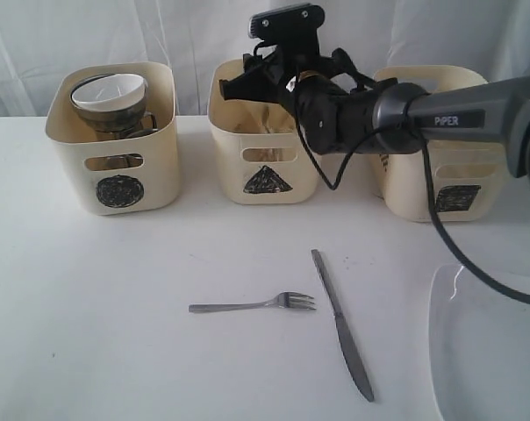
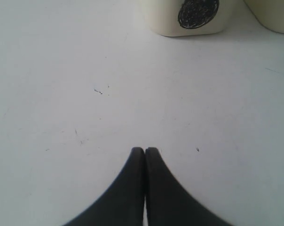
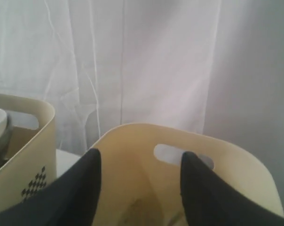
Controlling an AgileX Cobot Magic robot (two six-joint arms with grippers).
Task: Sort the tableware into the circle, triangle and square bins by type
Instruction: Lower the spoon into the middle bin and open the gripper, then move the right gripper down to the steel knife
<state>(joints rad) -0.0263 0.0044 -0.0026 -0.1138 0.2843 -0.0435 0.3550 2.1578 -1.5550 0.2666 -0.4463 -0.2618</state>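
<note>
My right gripper (image 1: 246,83) hovers open over the triangle bin (image 1: 263,162), reaching in from the right. In its wrist view the right gripper (image 3: 139,162) has nothing between its fingers, and the triangle bin (image 3: 226,165) lies below with only dim shapes at the bottom. The circle bin (image 1: 116,145) holds a white bowl (image 1: 111,90) stacked on steel ware. A steel fork (image 1: 256,305) and a knife (image 1: 342,326) lie on the table. The white plate (image 1: 489,346) is at the front right. My left gripper (image 2: 145,150) is shut and empty over bare table near the circle bin (image 2: 193,19).
The square bin (image 1: 445,189) stands at the back right, partly behind my right arm and its cable. A white curtain hangs behind the bins. The circle bin (image 3: 19,141) is beside the right gripper in the right wrist view.
</note>
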